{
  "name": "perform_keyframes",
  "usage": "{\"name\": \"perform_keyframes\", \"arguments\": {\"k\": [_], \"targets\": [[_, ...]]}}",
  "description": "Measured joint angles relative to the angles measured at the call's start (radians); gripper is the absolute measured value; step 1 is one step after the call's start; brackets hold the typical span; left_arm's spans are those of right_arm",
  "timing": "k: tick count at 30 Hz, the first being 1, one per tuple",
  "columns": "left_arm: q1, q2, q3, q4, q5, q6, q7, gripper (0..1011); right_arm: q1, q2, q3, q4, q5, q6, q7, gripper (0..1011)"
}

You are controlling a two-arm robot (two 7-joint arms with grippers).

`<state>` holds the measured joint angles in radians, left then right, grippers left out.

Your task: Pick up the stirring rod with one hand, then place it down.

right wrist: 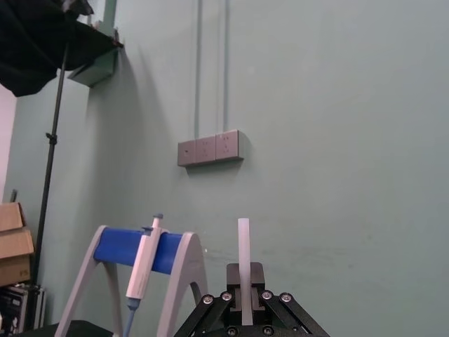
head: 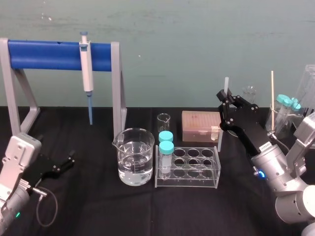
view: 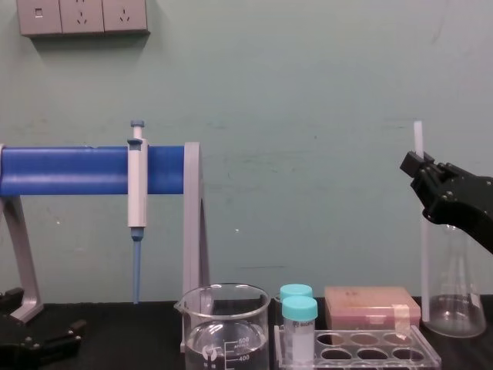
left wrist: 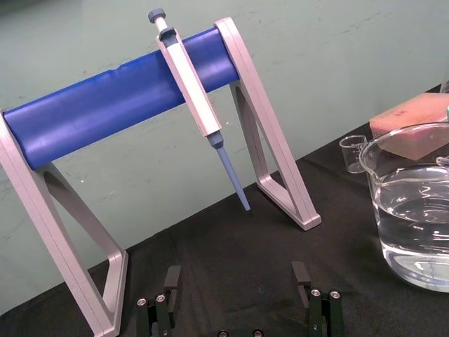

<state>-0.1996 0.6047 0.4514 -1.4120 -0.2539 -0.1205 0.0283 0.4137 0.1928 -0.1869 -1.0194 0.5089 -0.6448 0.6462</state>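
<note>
The stirring rod (head: 226, 82) is a thin translucent white rod standing nearly upright at the right of the table. My right gripper (head: 225, 98) is shut on its upper part, with the rod's top poking out above the fingers (view: 418, 135). In the right wrist view the rod (right wrist: 243, 246) rises straight from between the black fingers (right wrist: 231, 277). Its lower end hangs by the right end of the tube rack (head: 192, 169); whether it touches the table I cannot tell. My left gripper (head: 64, 162) rests open on the black cloth at the left, its fingers (left wrist: 172, 281) spread apart.
A glass beaker (head: 134, 157) of water stands mid-table, left of the rack with two teal-capped tubes. A pink box (head: 199, 125) and a small beaker (head: 163, 120) sit behind. A pipette (head: 87, 69) hangs on the blue stand. Flasks (view: 453, 293) crowd the right.
</note>
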Motion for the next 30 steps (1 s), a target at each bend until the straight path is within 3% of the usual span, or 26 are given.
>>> {"name": "perform_keyframes", "arguments": {"k": [6, 30], "targets": [[0.0, 0.0, 0.0, 0.0, 0.0, 0.0, 0.0, 1000, -0.004, -0.002, 0.006, -0.01, -0.027, 0.021, -0.016, 72], [0.0, 0.0, 0.0, 0.0, 0.0, 0.0, 0.0, 1000, -0.003, -0.002, 0.004, -0.007, -0.022, 0.016, -0.013, 72]]}}
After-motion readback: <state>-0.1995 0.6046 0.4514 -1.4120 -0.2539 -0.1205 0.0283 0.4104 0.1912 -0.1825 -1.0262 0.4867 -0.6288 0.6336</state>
